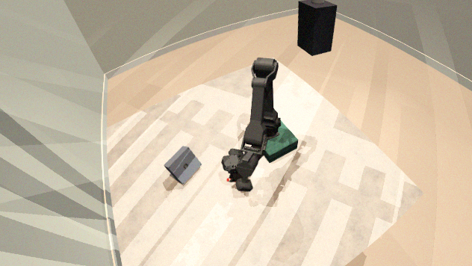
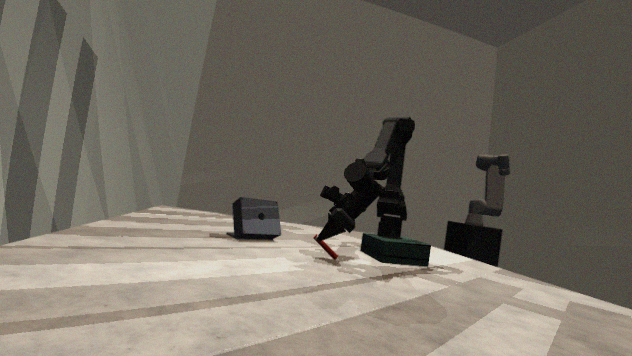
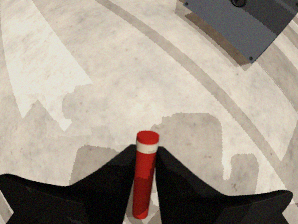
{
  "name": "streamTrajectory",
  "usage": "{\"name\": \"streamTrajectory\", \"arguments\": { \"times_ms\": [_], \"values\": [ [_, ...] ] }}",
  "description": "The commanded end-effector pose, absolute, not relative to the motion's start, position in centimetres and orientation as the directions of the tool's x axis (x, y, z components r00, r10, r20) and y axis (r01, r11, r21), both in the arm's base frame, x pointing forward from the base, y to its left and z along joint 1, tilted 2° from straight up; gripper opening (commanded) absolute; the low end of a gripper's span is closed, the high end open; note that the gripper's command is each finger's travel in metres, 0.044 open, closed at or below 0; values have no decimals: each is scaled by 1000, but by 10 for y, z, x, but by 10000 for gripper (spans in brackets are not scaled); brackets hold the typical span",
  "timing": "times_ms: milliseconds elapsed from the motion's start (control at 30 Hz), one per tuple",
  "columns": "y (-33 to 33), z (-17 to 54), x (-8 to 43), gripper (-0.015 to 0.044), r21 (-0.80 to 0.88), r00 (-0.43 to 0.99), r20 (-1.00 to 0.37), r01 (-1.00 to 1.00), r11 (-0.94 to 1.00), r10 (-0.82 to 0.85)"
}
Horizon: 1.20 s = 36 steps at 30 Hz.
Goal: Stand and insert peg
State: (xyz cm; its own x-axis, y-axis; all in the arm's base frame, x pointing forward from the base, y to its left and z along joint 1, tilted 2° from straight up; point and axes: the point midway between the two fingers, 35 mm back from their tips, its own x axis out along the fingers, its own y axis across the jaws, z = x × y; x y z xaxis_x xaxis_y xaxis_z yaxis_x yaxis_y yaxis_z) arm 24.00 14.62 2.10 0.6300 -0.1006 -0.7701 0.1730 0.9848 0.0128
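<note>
The red peg is tilted, its white-banded end up at the fingertips and its plain end down and toward the robot's base, close to the table. Whether the plain end touches the table I cannot tell. My gripper is shut on the peg near the white band. In the top view only a small red bit of the peg shows beside the fingers. The sloped grey panel stands apart from the peg, with its one hole empty.
The arm's green base block is behind the gripper, on the right in the exterior view. A black pedestal with another arm stands farther back, away from the panel. Shadows of the arm fall across the table.
</note>
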Motion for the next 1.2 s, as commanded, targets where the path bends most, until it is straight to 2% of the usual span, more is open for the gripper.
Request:
{"name": "streamTrajectory", "arguments": {
  "times_ms": [0,1167],
  "values": [
    [147,23,237,49,19,656,-748,174,985,-102],
    [151,27,214,49,17,844,-518,173,985,-140]
  ]
}}
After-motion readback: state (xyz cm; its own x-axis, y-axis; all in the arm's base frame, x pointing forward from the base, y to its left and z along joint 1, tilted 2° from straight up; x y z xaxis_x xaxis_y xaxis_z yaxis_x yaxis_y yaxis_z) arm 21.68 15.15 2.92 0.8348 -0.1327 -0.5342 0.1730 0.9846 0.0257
